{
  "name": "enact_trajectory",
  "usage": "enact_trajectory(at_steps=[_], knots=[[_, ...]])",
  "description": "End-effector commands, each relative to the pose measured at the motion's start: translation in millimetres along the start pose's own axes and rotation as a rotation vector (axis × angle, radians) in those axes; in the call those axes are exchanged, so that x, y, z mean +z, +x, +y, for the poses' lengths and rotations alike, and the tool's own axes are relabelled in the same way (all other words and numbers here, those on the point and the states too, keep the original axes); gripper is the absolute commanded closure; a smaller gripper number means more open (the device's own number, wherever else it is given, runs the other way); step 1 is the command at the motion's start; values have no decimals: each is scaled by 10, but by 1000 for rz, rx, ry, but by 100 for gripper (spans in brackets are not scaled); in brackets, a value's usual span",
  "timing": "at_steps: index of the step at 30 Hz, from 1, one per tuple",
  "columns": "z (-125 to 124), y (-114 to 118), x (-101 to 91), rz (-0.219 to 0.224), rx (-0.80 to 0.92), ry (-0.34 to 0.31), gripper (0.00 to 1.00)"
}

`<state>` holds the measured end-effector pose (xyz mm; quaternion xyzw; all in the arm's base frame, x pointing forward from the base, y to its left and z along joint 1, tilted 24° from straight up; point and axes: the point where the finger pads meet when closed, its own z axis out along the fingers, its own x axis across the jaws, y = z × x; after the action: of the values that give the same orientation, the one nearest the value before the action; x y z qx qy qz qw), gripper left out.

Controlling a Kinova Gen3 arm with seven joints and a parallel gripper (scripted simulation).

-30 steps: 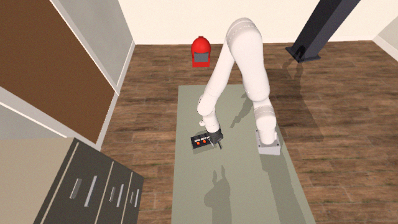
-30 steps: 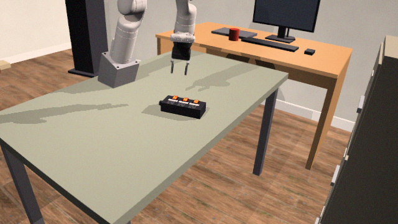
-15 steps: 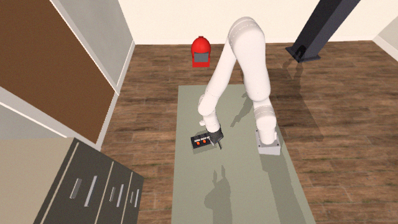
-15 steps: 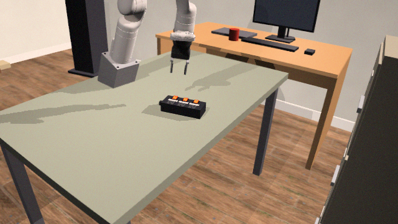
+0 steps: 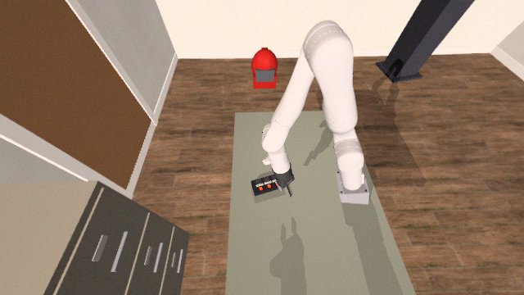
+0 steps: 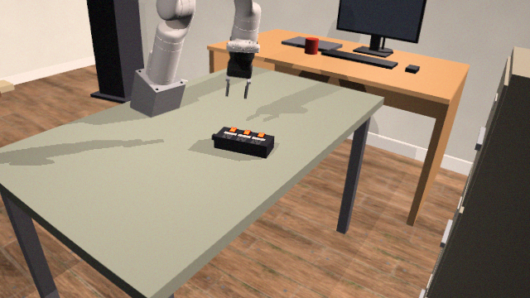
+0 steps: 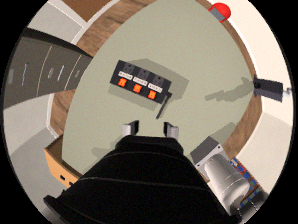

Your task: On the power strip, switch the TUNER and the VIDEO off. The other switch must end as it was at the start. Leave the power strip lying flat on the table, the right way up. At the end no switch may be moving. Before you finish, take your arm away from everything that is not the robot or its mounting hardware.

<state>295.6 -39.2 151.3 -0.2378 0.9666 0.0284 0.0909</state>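
Grey-green surface, power strip lying flat, jaws apart above

The surface bears the strip upright, its three orange switches on top. The white labels are too small to read, so which switch is TUNER or VIDEO cannot be told, nor can their on or off positions. From above, the gripper covers the strip's three o'clock end and partly hides one switch. Its jaws stand wide apart with nothing between them; in the exterior view they hang at twelve o'clock from the strip, clear of it. By one strip end, the wrist view shows a thin dark shape, hard to make out.

Farther out, the arm's base stands at three o'clock from the strip in the top view; the exterior view cuts off the upper arm. There, a wooden desk at one o'clock carries a red mug, a keyboard and a monitor, cropped at the top. In the top view, a red object sits on the wooden floor at twelve o'clock.

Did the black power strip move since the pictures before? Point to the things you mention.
No. In the exterior view, the power strip (image 5: 257,191) (image 6: 240,146) (image 7: 116,80) sits in the same spot on the green table (image 5: 246,246) (image 6: 166,207) (image 7: 150,30).
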Motion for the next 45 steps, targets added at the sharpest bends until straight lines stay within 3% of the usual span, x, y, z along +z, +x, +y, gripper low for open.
enact_trajectory(at_steps=[1, 2, 45], knots=[[18, 13, -1, 4, -9, 2, 0], [-33, 25, -27, 8, -26, 27, 0], [-167, 52, -175, 11, -80, 121, 0]])
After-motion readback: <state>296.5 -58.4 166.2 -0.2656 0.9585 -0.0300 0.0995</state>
